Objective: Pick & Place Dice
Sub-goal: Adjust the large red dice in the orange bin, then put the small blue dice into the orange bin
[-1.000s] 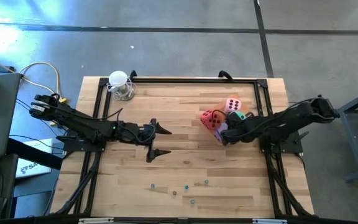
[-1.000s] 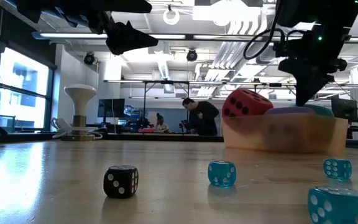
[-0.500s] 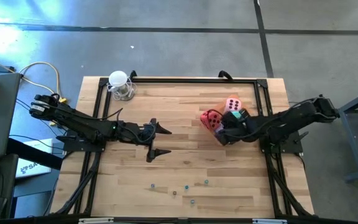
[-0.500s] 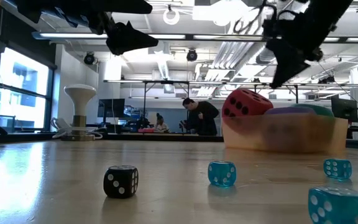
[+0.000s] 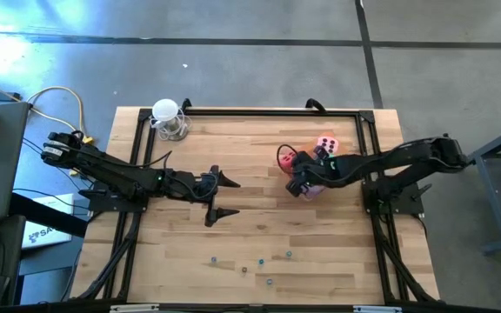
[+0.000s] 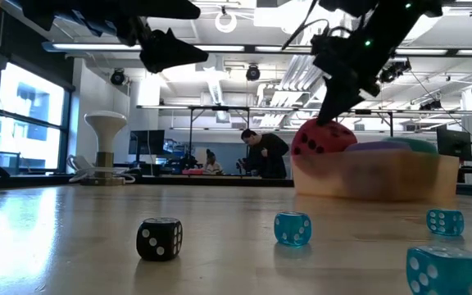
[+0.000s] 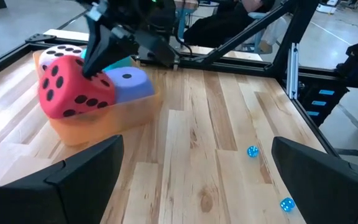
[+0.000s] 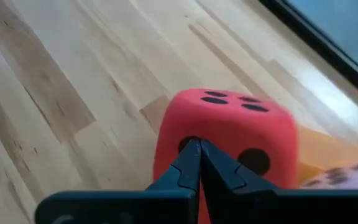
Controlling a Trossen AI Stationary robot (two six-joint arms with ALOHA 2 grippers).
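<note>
Red die (image 5: 287,159) is seen upper centre-right of high view, leaning at edge of orange tray (image 7: 104,121) w/ purple die (image 7: 129,84), pink die (image 5: 325,143) and teal one (image 7: 120,62) alongside. Right tool (image 8: 196,152) is pressed together, tips touching red die's pip face. Left tool (image 5: 218,196) is held spread wide over bare bench (image 5: 259,235) at frame centre-left. Small blue dice (image 6: 292,229) and a black one (image 6: 159,238) are scattered lower centre.
</note>
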